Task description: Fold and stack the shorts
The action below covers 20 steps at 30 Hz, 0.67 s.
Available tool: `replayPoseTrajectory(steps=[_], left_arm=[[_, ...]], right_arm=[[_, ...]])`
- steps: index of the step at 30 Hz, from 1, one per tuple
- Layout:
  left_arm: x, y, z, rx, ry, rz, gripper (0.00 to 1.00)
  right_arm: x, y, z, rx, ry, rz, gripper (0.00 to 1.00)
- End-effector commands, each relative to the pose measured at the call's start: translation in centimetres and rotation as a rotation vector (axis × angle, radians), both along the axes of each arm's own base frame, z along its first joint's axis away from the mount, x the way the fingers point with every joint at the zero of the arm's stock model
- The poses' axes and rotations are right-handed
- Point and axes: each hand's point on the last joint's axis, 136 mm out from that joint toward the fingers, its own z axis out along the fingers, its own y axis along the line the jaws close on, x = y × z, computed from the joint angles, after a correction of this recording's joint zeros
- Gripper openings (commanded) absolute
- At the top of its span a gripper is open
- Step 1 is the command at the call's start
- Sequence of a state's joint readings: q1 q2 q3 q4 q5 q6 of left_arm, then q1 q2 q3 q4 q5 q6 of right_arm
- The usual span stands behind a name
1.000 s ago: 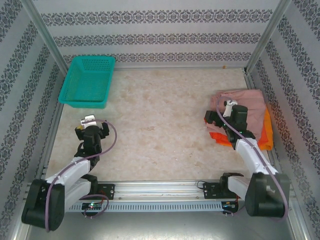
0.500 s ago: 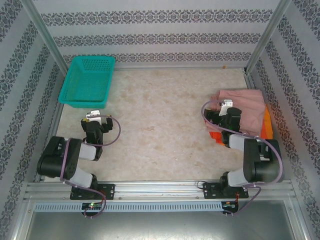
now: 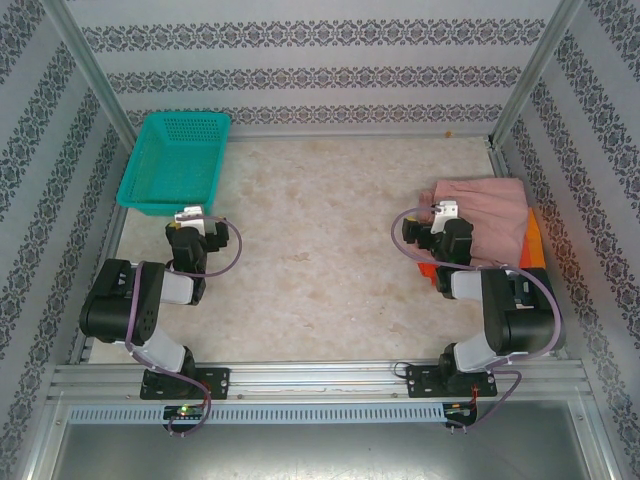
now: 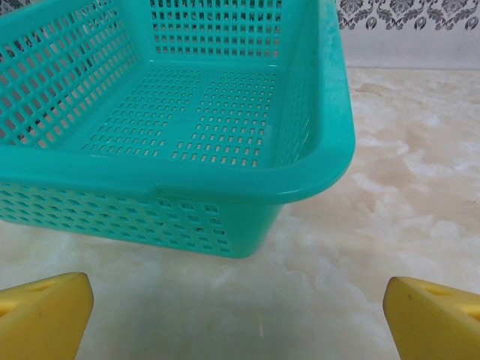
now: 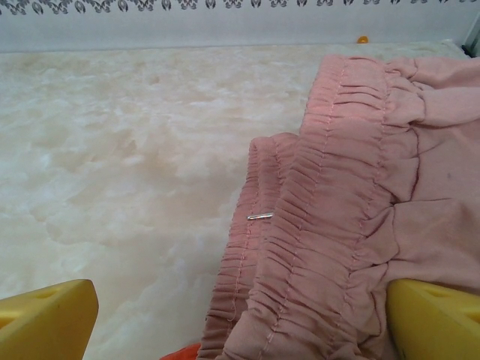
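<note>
The shorts lie piled against the right edge of the surface, about midway along it. The dusty pink shorts (image 3: 492,212) are on top, the yellow-orange shorts (image 3: 537,245) peek out toward that edge, and the red-orange shorts (image 3: 430,272) show at the pile's near-left corner. The pink layer is loosely gathered, and its ruched waistband (image 5: 337,225) overhangs the layers below unevenly, so the stack looks easy to upset.

The right jaws stand wide open and empty at the pile's left side. One yellow pad (image 5: 435,319) is right up against the pink cloth, the other (image 5: 45,319) over bare surface. The main risk is a shallow pinch here. It would likely catch only the top fold of the waistband, and lifting then would peel the pink shorts open or drag them off the two beneath. A push instead of a pinch could bunch the whole pile toward the right edge.

The left jaws, also wide open and holding nothing, face the teal basket (image 4: 187,180) in the far-left corner. Creeping forward would nudge it, though that would cost the task little
</note>
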State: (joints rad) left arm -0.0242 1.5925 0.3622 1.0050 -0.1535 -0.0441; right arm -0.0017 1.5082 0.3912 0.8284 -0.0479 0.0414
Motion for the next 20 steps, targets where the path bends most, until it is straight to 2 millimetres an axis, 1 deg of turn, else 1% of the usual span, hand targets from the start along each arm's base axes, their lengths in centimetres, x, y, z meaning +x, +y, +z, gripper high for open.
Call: replayPoseTrajectory(steps=[1,14,18,20], left_arm=[[-0.24,-0.13,-0.13,0.009,0.004,-0.027,1.00],[-0.46,-0.84,-0.03,0.008,-0.013,-0.070,1.00],[-0.03,-0.32,-0.17,0.008,0.012,-0.038,1.00],[-0.17,-0.24,-0.21,0.007,0.011,-0.033,1.00]], right_arm=[[0.43,-0.33,1.18,-0.030,-0.049,-0.021,0.98],[0.42,-0.35,1.18,-0.030,-0.049,-0.022,0.98],[0.43,-0.35,1.17,-0.032,-0.049,-0.021,0.98],[0.43,-0.34,1.19,-0.030,-0.049,-0.022,0.98]])
